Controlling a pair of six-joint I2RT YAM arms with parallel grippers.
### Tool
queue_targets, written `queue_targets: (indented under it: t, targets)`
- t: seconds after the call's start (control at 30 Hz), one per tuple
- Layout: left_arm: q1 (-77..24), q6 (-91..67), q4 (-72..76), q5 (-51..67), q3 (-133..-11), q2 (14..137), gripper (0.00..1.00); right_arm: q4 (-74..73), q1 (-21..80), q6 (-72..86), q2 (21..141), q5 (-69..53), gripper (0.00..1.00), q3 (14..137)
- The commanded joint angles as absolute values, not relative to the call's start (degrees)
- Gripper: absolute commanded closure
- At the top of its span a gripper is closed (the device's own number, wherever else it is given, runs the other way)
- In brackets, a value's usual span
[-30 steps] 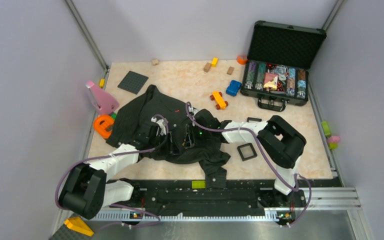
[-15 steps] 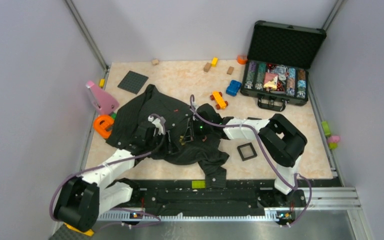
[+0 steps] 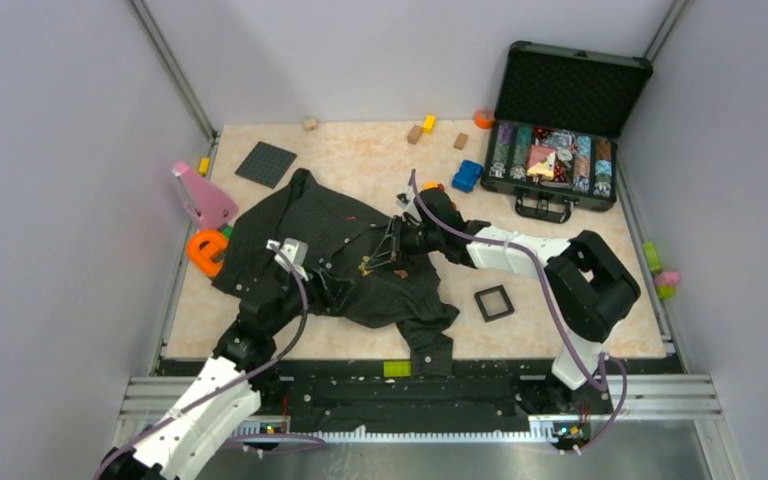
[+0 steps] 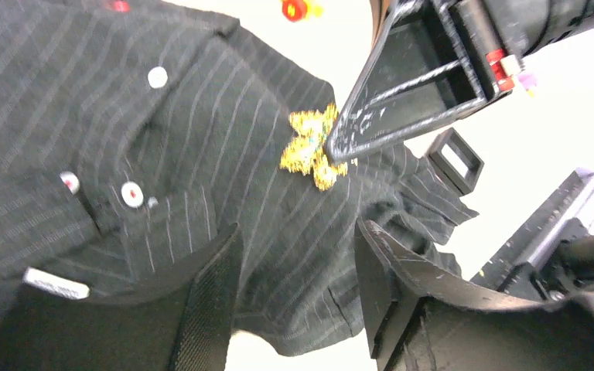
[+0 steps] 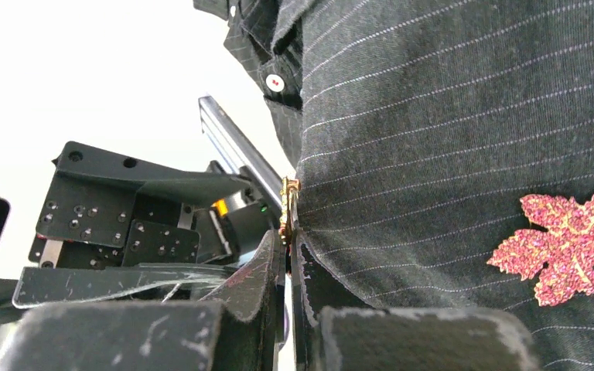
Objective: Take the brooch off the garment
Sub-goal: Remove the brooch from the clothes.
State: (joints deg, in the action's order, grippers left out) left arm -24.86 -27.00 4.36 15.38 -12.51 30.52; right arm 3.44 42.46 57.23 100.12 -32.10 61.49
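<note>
brooch (image 4: pixel 308 148) above garment (image 4: pixel 85 116), pinched by closed right end effector (image 5: pixel 288 251); left end effector (image 4: pixel 294 251) open.

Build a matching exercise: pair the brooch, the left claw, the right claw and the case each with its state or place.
Things:
1. brooch
2. left claw
3. right claw
4. case

States:
a. open, nothing between its fingers
b. lid up, at the far right
c. shut on something gold
d. gold, above the dark garment

Pairs: 1-d, 2-a, 3-c, 4-b
</note>
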Motion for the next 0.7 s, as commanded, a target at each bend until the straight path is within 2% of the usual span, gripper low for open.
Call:
queue_targets:
  t: [0.0,0.07,0.1,0.13,0.2,0.5,0.67]
  targets:
    - [-25.7,-19.1,16.6,11.1,-9.2,25.6,0.41,4.5,41.7,64.6,97.7,-37.9,0.98,61.7]
    - [-25.9,-15.5,20.7,11.9,-7.8,25.0,0.40,4.4,41.5,65.8,97.2,-38.6,0.96,61.7]
    - [-26.0,-13.3,22.8,13.2,-7.2,25.2,0.37,3.9,41.5,66.2,96.8,-38.5,0.95,61.8]
    - [-26.3,-11.1,25.0,14.5,-6.7,25.6,0.29,3.6,41.5,66.6,96.3,-38.4,0.95,61.9]
    - [-26.8,-6.4,28.7,16.4,-6.0,27.1,0.26,3.0,41.4,67.7,95.5,-38.5,0.95,62.0]
    - [-30.1,9.6,38.9,23.2,-3.1,33.1,0.34,1.7,40.5,71.1,94.3,-40.1,0.97,62.5]
    - [-36.4,17.9,35.5,18.2,-6.0,37.5,0.38,-3.3,40.0,71.0,93.0,-38.9,0.98,63.0]
